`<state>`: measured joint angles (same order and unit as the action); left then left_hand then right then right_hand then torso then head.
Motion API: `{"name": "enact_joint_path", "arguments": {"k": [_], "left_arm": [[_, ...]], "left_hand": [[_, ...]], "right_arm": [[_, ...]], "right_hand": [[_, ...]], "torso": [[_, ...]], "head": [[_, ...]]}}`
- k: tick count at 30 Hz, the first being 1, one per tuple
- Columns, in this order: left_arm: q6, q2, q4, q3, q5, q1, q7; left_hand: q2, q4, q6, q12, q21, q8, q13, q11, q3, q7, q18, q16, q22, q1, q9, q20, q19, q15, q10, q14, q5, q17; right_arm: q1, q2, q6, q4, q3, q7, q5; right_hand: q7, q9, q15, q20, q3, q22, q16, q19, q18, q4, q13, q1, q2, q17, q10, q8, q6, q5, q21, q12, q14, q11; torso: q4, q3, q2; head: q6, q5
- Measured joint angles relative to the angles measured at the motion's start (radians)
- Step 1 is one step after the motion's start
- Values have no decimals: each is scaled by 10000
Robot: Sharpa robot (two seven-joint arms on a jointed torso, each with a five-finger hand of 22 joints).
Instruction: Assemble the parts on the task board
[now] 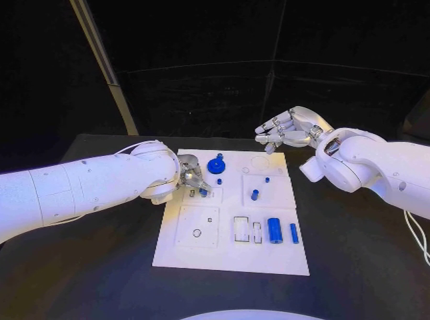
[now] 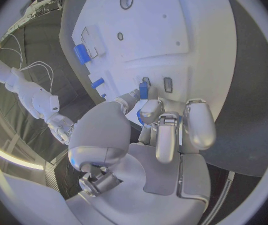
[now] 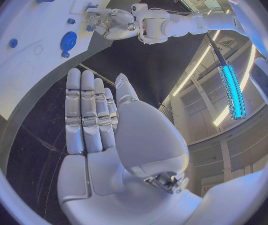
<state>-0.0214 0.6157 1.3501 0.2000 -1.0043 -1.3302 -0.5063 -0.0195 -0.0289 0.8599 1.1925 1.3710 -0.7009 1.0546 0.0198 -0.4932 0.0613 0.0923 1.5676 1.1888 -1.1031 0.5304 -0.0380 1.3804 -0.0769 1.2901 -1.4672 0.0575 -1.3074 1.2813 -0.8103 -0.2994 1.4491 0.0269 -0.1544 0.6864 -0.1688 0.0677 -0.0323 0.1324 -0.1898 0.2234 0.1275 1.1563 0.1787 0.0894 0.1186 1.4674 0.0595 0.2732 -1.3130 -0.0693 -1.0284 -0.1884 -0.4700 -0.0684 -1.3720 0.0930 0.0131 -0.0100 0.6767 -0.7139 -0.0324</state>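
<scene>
Parts [image 1: 275, 230] lie blue on white task board [image 1: 186, 257].

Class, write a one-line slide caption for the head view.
Left hand pinches a small blue part at the white task board while the right hand hovers open beyond its far edge.

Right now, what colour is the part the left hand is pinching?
Blue. The left hand pinches a small blue part at the task board; clearest in the left wrist view.

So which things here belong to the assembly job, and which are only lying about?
Job: task board; blue parts: gear, cylinder, bar, peg; left hand, pinching a small part.
Lying about: white cable by the right arm.
</scene>
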Motion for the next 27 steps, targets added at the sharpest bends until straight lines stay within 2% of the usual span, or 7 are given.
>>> {"name": "enact_joint_path", "arguments": {"k": [15, 17, 25, 26, 27], "left_arm": [[-381, 39, 2, -2, -74, -4, -11], [-397, 39, -2, -2, -77, -4, -11], [-427, 24, -38, 3, -81, 4, -19], [-430, 17, -48, 3, -81, 4, -19], [-432, 10, -57, 3, -81, 4, -19]], "left_hand": [[15, 0, 13, 0, 0, -59, -11, -2, -142, -65, 0, 0, -13, 9, 23, 0, 0, 0, -1, 0, -42, 0], [86, -41, 50, 0, 0, -133, -10, 1, -187, -102, 1, 0, -13, 140, 56, 5, 4, 0, 2, 0, -45, 1], [-73, 215, 173, 4, 0, -256, 16, 74, -546, -225, 0, 0, -13, 660, 154, 36, 36, 0, 74, 0, -46, 0], [-155, 413, 174, 50, 0, -268, 32, 78, -744, -226, 0, 0, -6, 766, 163, 70, 70, -3, 77, 3, -56, 0], [-203, 414, 179, 51, 0, -278, 34, 106, -745, -230, 1, 0, 0, 826, 176, 71, 71, -23, 106, 24, -68, 0]], "right_arm": [[0, 15, 45, -18, 1, -5, 133], [0, 16, 51, -20, 1, -5, 169], [0, 22, 74, -27, 1, -6, 268], [0, 24, 76, -27, 1, -6, 277], [0, 25, 78, -28, 1, -6, 282]], "right_hand": [[-36, 0, 0, 0, -5, -9, 0, 0, 0, 5, 0, 0, 0, 7, 0, 0, 36, 0, 34, 0, 0, 0], [-36, 1, 0, 0, -28, -9, 0, 0, 0, 28, 0, 0, 0, 7, 0, 0, 36, 0, 34, 0, 0, 0], [-36, 1, 0, 36, -28, -8, 0, -36, 0, 28, 0, 0, 0, 15, 36, 0, 36, 0, 34, 0, 0, 36], [-36, 1, 0, 35, -28, -11, -2, -35, 0, 28, 0, 0, 0, 15, 36, 0, 36, 0, 34, 0, 0, 36], [-36, 1, 0, 35, -28, -19, -37, -35, 0, 28, 0, -4, 4, 15, 36, 0, 36, 0, 34, 0, 0, 36]], "torso": [[2, 0, 1], [3, 1, 1], [9, 4, 1], [9, 4, 1], [9, 4, 1]], "head": [[-46, 14], [-47, 15], [-54, 8], [-54, 8], [-58, 4]]}}
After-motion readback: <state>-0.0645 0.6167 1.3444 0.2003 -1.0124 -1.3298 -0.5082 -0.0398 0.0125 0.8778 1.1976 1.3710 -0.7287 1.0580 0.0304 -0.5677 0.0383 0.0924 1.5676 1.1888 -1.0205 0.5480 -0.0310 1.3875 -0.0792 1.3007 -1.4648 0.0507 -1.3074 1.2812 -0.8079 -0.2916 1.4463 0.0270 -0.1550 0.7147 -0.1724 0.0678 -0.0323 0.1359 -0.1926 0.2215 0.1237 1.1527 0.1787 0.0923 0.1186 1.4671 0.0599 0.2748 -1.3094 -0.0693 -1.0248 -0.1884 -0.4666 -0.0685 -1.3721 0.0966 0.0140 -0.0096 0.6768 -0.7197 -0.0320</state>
